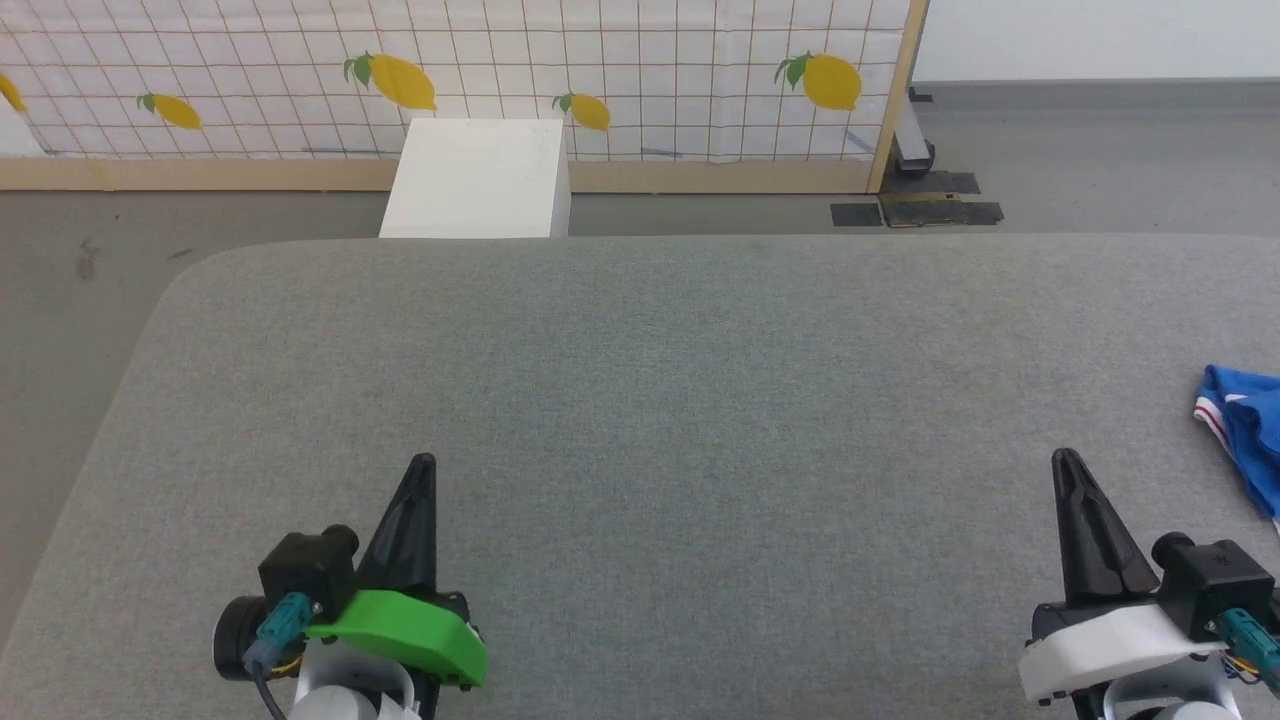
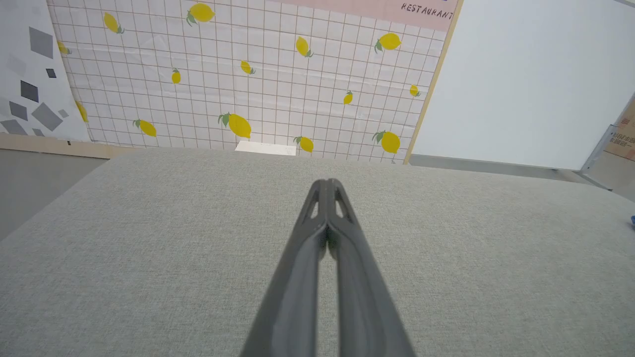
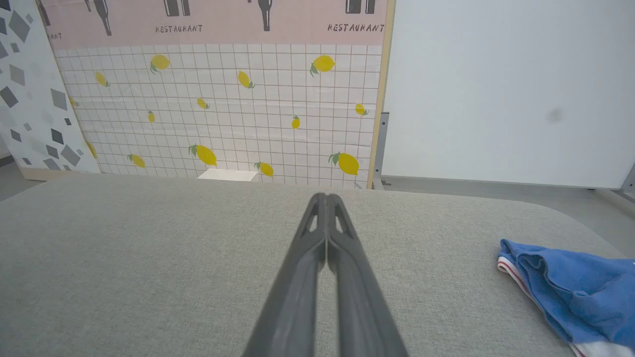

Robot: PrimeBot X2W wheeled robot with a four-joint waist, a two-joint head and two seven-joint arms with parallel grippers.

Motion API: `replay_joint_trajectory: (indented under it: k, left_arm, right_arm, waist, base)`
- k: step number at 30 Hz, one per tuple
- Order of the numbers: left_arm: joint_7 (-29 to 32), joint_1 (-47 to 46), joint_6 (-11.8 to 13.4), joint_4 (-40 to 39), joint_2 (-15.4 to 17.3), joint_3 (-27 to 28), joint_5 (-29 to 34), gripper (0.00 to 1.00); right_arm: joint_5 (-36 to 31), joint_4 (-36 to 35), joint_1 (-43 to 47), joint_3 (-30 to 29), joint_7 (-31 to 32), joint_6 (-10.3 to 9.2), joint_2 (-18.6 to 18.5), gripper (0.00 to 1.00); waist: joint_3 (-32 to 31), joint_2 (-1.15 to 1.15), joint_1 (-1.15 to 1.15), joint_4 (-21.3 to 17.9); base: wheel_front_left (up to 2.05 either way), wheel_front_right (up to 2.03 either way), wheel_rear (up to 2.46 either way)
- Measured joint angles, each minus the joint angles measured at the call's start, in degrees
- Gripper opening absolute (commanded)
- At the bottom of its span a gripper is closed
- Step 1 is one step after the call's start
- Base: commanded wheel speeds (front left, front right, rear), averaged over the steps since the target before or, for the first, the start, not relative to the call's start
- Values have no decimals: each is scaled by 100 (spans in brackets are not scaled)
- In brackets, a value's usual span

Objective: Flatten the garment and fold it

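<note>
The garment (image 1: 1245,420) lies bunched at the right edge of the grey table (image 1: 640,380), near the right gripper (image 1: 1066,460). It looks soft, light and floppy. Its striped edge (image 3: 507,269) seems best to pinch. That gripper and the left gripper (image 1: 424,465) are squeezed tight, holding nothing.

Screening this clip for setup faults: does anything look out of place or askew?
The blue garment lies crumpled in a heap at the right edge of the grey fabric-covered table, not spread out. Nothing else stands out.
</note>
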Motion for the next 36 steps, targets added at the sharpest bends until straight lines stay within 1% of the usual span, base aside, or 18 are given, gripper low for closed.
replay_joint_trajectory:
  k: [36]
  left_arm:
    - [409, 32, 192, -315, 0, 114, 367, 0]
  right_arm:
    - [-51, -87, -32, 178, 356, 0, 1, 0]
  waist:
    - [0, 0, 0, -22]
  base:
    - [0, 0, 0]
